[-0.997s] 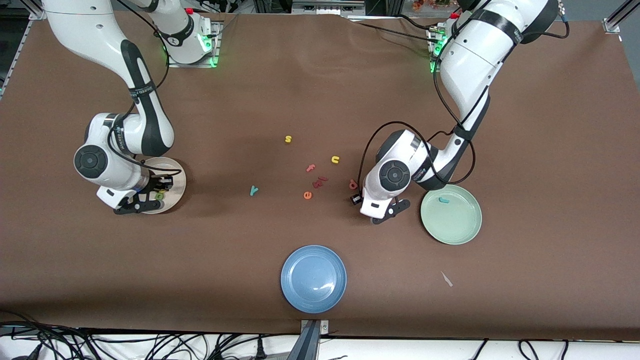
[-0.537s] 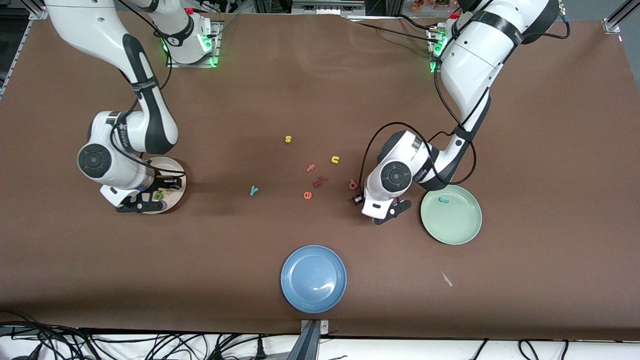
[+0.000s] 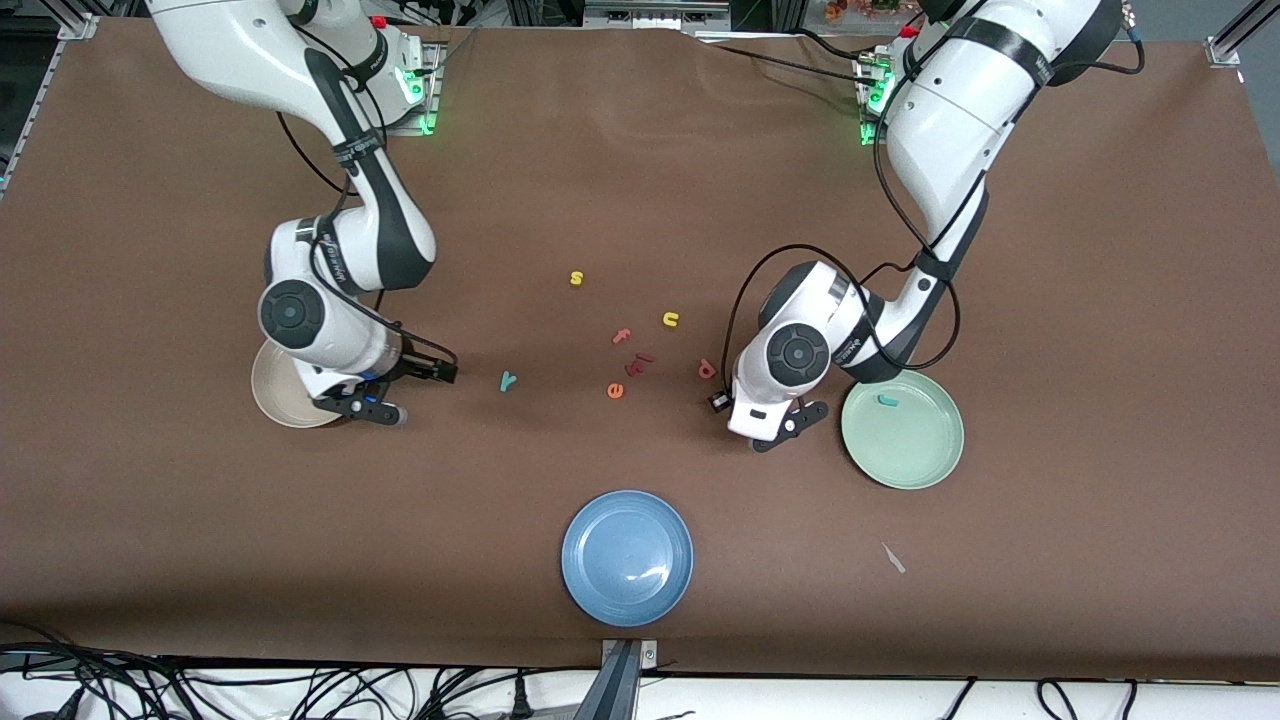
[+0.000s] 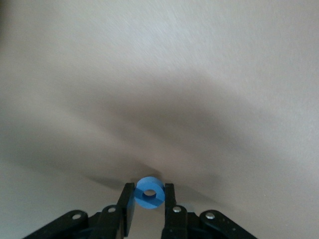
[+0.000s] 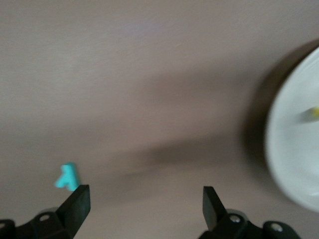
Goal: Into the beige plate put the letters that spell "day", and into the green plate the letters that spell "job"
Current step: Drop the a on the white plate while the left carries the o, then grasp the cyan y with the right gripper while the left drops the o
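My left gripper is shut on the blue ring "o", low over the cloth between the red-pink "b" and the green plate. The teal "j" lies in that plate. My right gripper stands open and holds nothing, between the beige plate and the teal "y". The right arm's hand covers much of the beige plate. A yellow letter shows in it in the right wrist view.
Loose letters lie mid-table: a yellow "s", a yellow "u", a pink "f", a dark red one and an orange "e". A blue plate sits near the front edge, a small scrap beside it.
My right gripper opened over the beige plate and moved off it toward the teal "y". My left gripper closed on the blue "o" and has barely shifted.
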